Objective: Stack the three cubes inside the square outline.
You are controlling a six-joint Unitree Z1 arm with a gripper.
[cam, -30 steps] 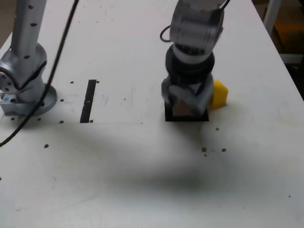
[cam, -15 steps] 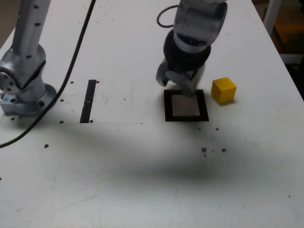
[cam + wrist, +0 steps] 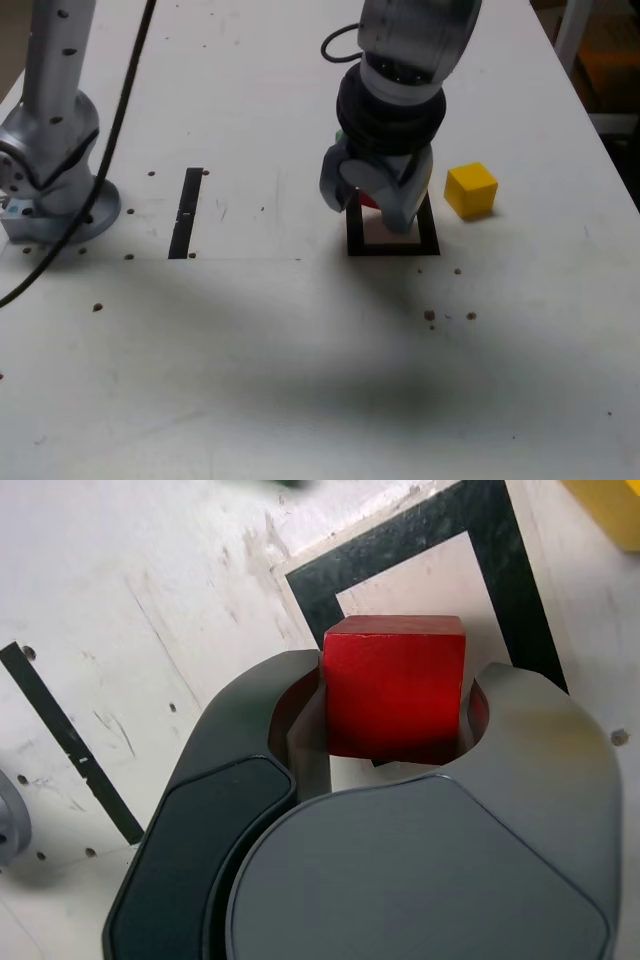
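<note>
Since the frame half a second back, my arm [image 3: 412, 40] and gripper [image 3: 368, 208] have shifted over the square outline [image 3: 392, 250], covering more of it in the exterior view; the yellow cube has not stirred. My jaws are clamped on the red cube [image 3: 395, 690], one on either side, and I judge it is off the table [image 3: 300, 340] and still to be set down.

The outline's white centre shows no cube resting in the part I can see, so I take the stack as not begun: by my reckoning all three cubes are left to place, this red one likely first.

Counting from big to small: one arm, one gripper, one table, one square outline, one straight black strip [image 3: 185, 215] well apart from it. Cubes: one red, in my grip; one yellow cube [image 3: 470, 190], on the table just outside the outline, towards the exterior view's right; and a green patch [image 3: 340, 136] peeping out beside my wrist, probably the third cube, too hidden to be sure.
</note>
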